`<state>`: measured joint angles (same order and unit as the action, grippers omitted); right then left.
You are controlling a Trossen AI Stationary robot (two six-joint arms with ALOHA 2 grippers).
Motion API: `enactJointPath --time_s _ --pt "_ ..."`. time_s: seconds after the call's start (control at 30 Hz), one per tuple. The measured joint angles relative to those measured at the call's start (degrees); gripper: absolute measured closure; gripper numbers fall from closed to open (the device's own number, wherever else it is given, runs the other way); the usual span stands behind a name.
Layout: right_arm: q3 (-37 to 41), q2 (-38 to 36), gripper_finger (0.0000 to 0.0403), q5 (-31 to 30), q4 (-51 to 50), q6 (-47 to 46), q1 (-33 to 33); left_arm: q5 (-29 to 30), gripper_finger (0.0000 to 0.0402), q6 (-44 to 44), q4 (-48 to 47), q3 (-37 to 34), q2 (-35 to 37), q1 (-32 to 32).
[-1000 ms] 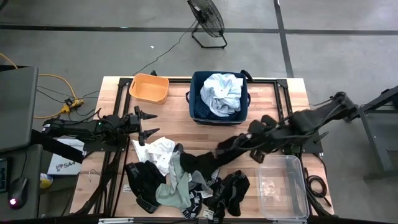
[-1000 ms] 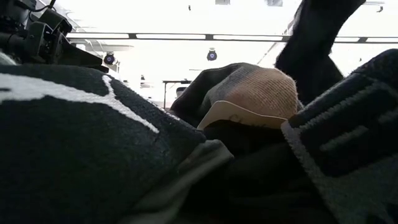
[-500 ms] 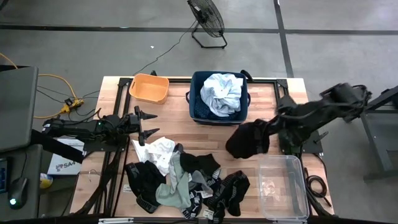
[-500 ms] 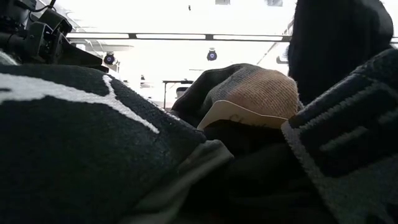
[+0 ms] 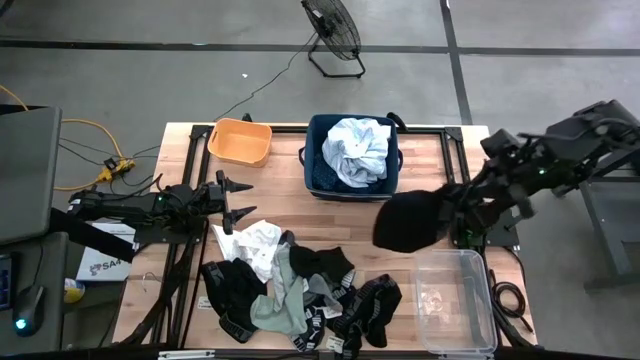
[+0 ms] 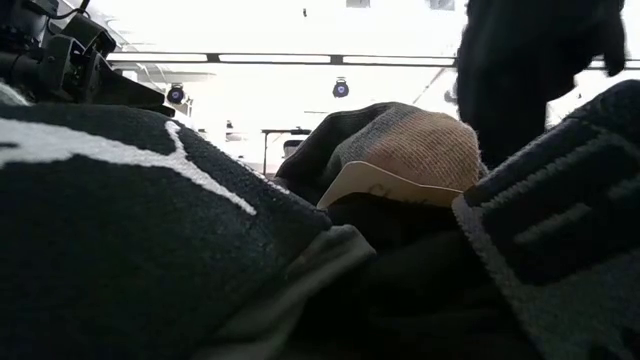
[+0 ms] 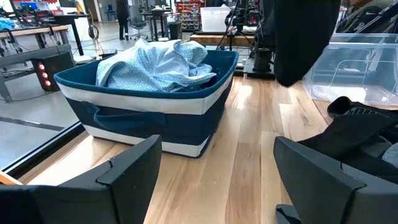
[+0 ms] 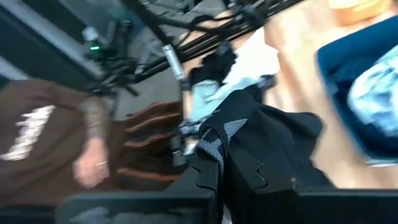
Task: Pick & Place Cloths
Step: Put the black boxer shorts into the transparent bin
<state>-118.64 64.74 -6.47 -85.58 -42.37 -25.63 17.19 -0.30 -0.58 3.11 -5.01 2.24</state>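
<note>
Wood table (image 5: pixel 410 165), grey floor around. We judge step as carry: right gripper (image 5: pixel 452 205) clenched on black cloth (image 5: pixel 410 222), hanging clear of table, just right of bin (image 5: pixel 314 170). Bin already holds pale shirt (image 5: pixel 358 148). Pile (image 5: pixel 290 290) lies in front of bin. Next we need swing over clear tub, then release. Left gripper (image 5: pixel 238 199) waits left of bin, fingers spread. Left wrist view shows bin wall height; right wrist view shows person's hand (image 8: pixel 90 167) beyond table.

text: none legible | labels: none legible; signs: none legible
</note>
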Motion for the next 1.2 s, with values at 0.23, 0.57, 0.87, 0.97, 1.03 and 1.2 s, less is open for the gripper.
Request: enactJointPath --time_s 0.23,0.57,0.87,0.97,1.03,1.2 --pt "-0.3 -1.5 0.0399 7.4 1.2 -9.0 0.0 0.0 0.0096 0.0 0.0 0.0 0.0 0.0" --pt "-0.3 0.5 0.0399 11.2 2.1 -22.0 -3.3 0.0 0.0096 0.0 0.0 0.0 0.0 0.0" --pt "0.5 8.6 0.0399 11.3 -4.1 -46.5 -16.9 0.0 0.0096 0.0 0.0 0.0 0.0 0.0" --pt "1.3 10.5 0.0399 10.1 -4.4 -54.9 -22.2 0.0 0.0096 0.0 0.0 0.0 0.0 0.0" --pt "2.7 11.4 0.0399 11.6 -4.5 -61.0 -25.4 0.0 0.0096 0.0 0.0 0.0 0.0 0.0" --pt "7.2 13.0 0.0399 14.6 -4.3 -74.6 -32.2 0.0 0.0096 0.0 0.0 0.0 0.0 0.0"
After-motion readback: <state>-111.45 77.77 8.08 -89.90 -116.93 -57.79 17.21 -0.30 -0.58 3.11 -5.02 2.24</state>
